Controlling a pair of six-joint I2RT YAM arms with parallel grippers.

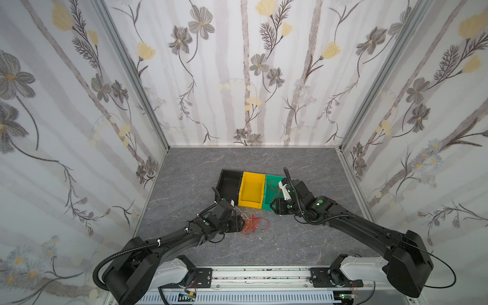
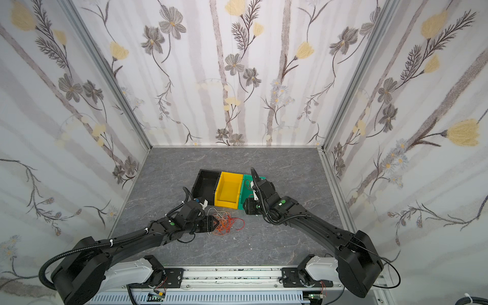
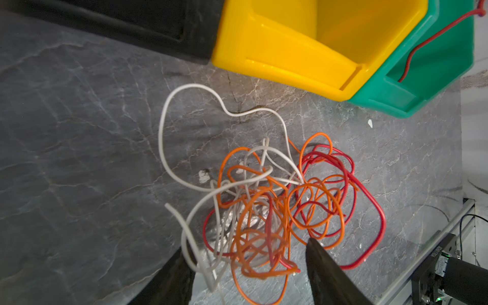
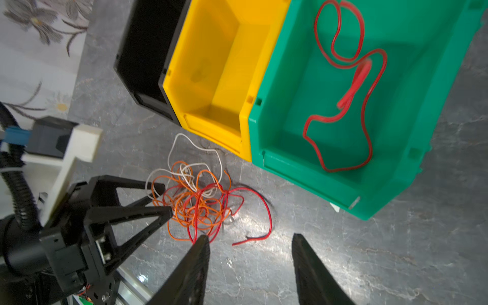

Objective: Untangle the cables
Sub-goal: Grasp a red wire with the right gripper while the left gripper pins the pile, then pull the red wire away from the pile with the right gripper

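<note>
Just before bin fronts point(image 1: 248, 203), tangled cables point(image 1: 252, 224)

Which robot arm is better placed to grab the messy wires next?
Probably the left. The left gripper, open, sits right at the tangled cables on the table. The right gripper, also open, hangs nearer the green bin, a bit off the pile.

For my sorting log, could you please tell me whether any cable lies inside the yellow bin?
No: the yellow bin is bare inside, and the only binned red cable lies in the green bin beside it.
</note>
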